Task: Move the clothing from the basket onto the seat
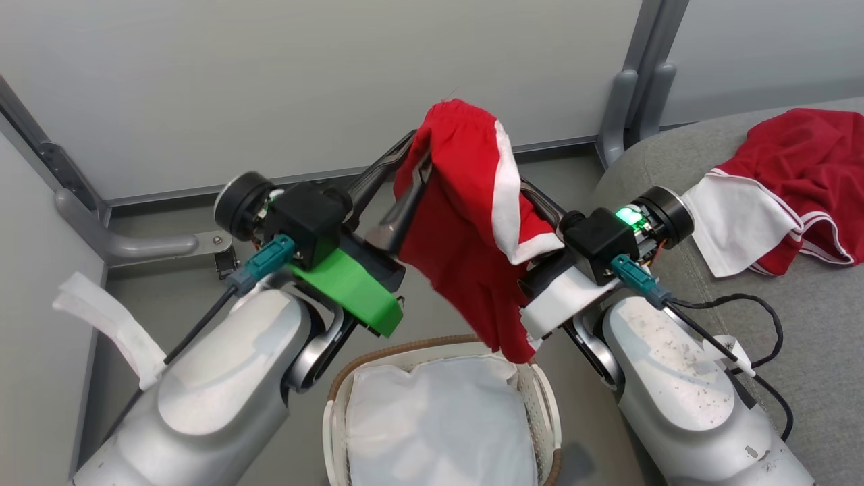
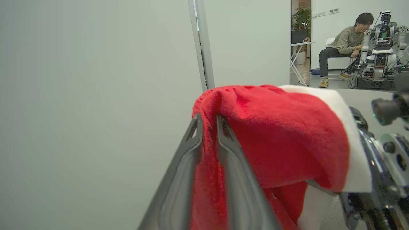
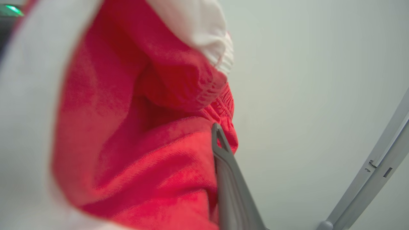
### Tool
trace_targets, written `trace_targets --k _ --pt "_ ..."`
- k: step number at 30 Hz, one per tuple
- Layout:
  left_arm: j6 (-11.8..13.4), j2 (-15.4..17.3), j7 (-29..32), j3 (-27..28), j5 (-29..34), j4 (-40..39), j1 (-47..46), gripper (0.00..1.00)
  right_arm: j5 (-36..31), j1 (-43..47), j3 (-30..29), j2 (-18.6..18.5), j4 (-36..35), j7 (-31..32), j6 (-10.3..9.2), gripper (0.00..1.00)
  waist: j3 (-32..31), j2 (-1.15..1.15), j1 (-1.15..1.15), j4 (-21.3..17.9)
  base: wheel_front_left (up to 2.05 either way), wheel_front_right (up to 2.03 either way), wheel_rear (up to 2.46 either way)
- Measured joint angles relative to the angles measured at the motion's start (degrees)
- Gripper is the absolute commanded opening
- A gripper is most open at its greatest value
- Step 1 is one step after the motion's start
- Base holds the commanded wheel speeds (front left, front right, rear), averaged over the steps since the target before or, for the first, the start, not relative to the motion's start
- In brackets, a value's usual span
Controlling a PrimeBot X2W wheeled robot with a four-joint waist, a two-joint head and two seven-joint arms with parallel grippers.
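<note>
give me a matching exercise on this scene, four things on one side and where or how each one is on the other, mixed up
Things:
1 raised red garment
2 second red garment
3 basket
4 white liner

Places or looks:
a lying on the grey seat
b white walls, brown woven rim
c held up in the air, white stripe showing
d spread inside the basket

Pairs: 1-c, 2-a, 3-b, 4-d
</note>
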Motion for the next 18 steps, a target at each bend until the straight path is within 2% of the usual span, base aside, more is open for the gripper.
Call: trace_targets --k 5,12,18 --pt "1.1 -0.5 -1.8 0.8 -0.6 3.0 4.9 1.0 -0.2 0.2 -1.5 0.0 -0.2 0.0 0.0 0.0 0.3 0.0 0.0 0.0 0.0 0.0 0.0" --pt "1.2 -2.8 -2.7 3.3 -1.6 6.3 12.5 1.0 -0.9 1.8 -4.5 0.0 -0.6 0.0 0.0 0.0 0.9 0.0 0.0 0.2 0.0 0.0 0.0" --pt "0.4 -4.5 -2.8 7.1 0.3 8.7 18.3 1.0 -1.0 3.6 -6.7 0.0 -0.9 0.0 0.0 0.0 1.3 0.0 0.0 0.0 0.0 0.0 0.0"
